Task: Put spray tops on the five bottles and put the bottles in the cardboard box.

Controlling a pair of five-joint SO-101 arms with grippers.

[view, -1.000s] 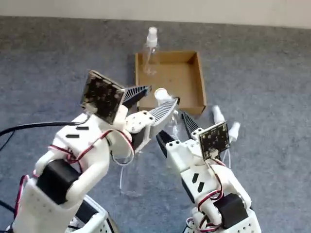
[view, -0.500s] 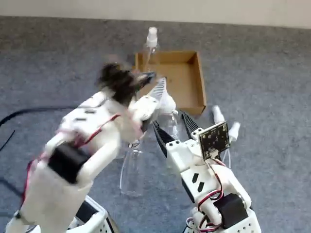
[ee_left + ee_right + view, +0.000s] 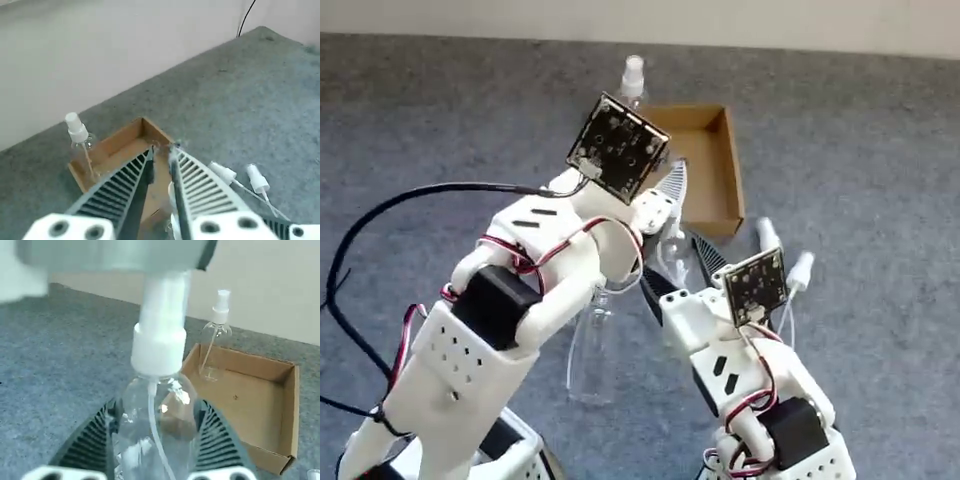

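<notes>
The grey desk (image 3: 880,120) is carrying the cardboard box (image 3: 725,170), with a capped bottle (image 3: 632,85) standing at its far corner. The right end effector (image 3: 158,412) is clamping the bottle (image 3: 145,400) upright, just short of the box. The left end effector (image 3: 161,150) is hanging directly above, on the bottle's vertical axis, its jaws nearly together and apparently pressing down on the spray top (image 3: 159,340) that is sitting on the neck. An uncapped bottle (image 3: 592,350) is lying nearer the arms. Two loose tops (image 3: 767,236) are lying beside the right arm.
</notes>
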